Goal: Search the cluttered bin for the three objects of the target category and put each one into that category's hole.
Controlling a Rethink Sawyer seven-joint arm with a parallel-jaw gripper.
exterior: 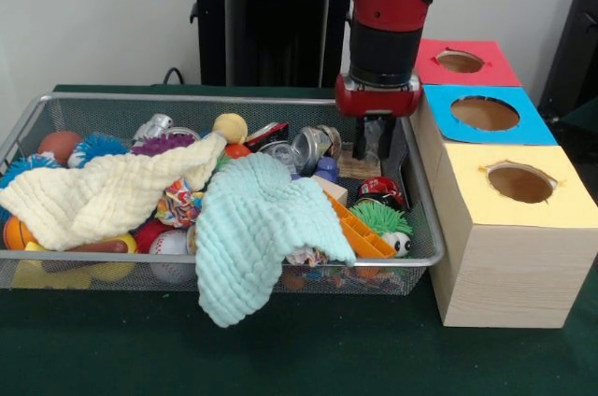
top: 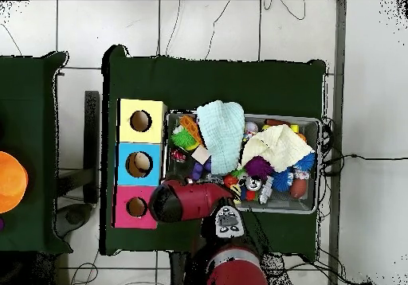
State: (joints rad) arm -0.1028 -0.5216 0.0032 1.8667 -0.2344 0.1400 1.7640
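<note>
From the front, my gripper hangs low inside the wire mesh bin at its far right end, just beside the box with the blue top. Its dark fingers point down with only a slim gap between them, and I cannot tell whether anything is caught there. Right under them sits a small wooden block, with crushed silver cans just to the left and a red-and-black can a little nearer. A mint cloth spills over the bin's near rim; a cream cloth covers the left half. A green fuzzy toy with googly eyes and an orange plastic tray lie at the near right corner. The three holes stand in a row at right: red-topped box far, blue in the middle, yellow-topped box near.

From overhead, my red arm reaches over the bin's left end, hiding the gripper. The boxes line up left of the bin, yellow, blue, pink-red. An orange ball rests on a separate table at far left.
</note>
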